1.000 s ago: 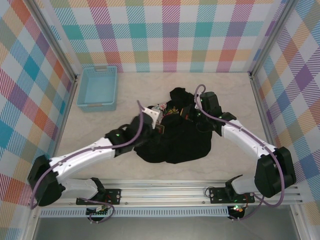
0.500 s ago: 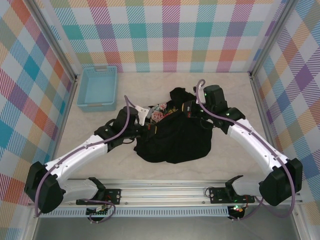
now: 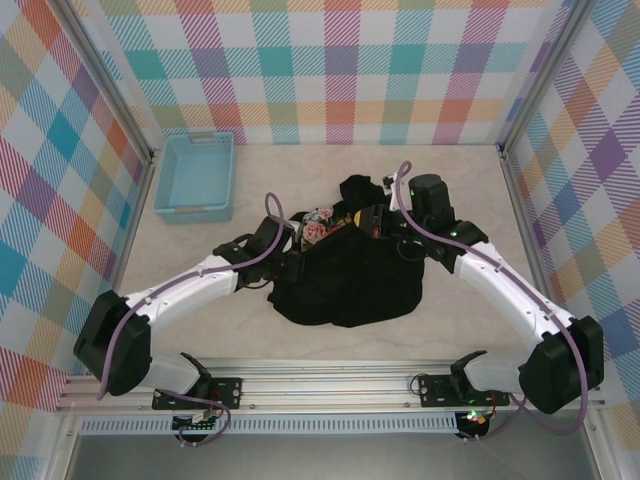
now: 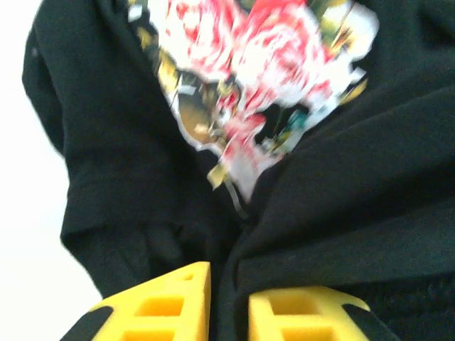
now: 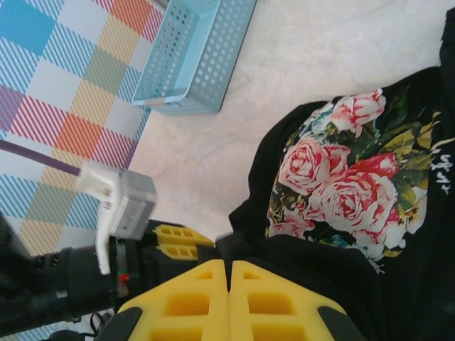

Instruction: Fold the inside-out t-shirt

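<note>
Black t-shirt (image 3: 350, 275): crumpled heap mid-table (image 3: 470, 180), floral print (image 5: 341, 192) facing up at its far-left part. Left fingers (image 4: 170, 302): narrow gap with black cloth in it; pinched or loose, cannot tell. Right fingers (image 5: 192, 302): pressed together, holding up the cloth

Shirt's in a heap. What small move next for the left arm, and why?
Probably close the left gripper on the fold lying between its parted fingers, beside the floral print. The t-shirt lies bunched, so it likely needs a firm hold before any spreading pull.
</note>
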`<state>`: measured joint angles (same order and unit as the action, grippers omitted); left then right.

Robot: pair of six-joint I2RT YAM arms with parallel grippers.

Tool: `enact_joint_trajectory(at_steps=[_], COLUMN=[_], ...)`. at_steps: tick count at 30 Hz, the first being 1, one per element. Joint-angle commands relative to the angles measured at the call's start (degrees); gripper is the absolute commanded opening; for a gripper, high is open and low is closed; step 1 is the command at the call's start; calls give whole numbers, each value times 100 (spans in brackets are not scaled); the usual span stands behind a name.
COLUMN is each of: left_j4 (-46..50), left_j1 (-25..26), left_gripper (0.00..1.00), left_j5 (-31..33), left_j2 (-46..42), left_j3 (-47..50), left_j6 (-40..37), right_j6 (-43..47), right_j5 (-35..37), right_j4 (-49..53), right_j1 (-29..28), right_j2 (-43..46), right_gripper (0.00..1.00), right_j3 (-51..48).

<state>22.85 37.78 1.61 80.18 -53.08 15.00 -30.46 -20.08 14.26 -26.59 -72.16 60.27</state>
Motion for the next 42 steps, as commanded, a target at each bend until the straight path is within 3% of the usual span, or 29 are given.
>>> enact_joint_trajectory(at_steps=[1, 3, 6, 9, 15, 22, 30, 34, 37, 42], left_j4=[603, 586, 596, 519, 126, 45, 293, 1142, 1255, 634], left_j1=[-34, -39, -56, -88, -190, -227, -247, -249, -253, -253], left_gripper=[28, 29, 21, 14, 9, 0, 0, 0, 0, 23], left_j5=[184, 150, 126, -331, -1209, -1690, -2230, -1022, -614, -1398], left_j2=[-47, -154, -267, -458, -1318, -1929, -1702, -1200, -929, -489], left_j3=[80, 116, 109, 18, -150, -161, -517, -845, -808, -574], left_j6=[46, 62, 48, 13, -22, -196, -68, 263, 428, 433], right_j6=[128, 190, 123, 191, 396, 694, 607, 744, 872, 1129], right_j5=[582, 763, 628, 804, 1006, 1023, 1166, 1663, 1696, 1729], right_j4=[41, 220, 44, 226, 293, 391, 542, 762, 959, 1275], right_j1=[57, 53, 53, 49, 36, 38, 31, 40, 39, 39], right_j2=[142, 107, 85, 0, -49, 41, -553, -1282, -1848, -2314], right_gripper=[0, 0, 0, 0, 0, 0, 0, 0, 0, 0], right_j3=[285, 347, 258, 309, 427, 642, 942, 1193, 1452, 1631])
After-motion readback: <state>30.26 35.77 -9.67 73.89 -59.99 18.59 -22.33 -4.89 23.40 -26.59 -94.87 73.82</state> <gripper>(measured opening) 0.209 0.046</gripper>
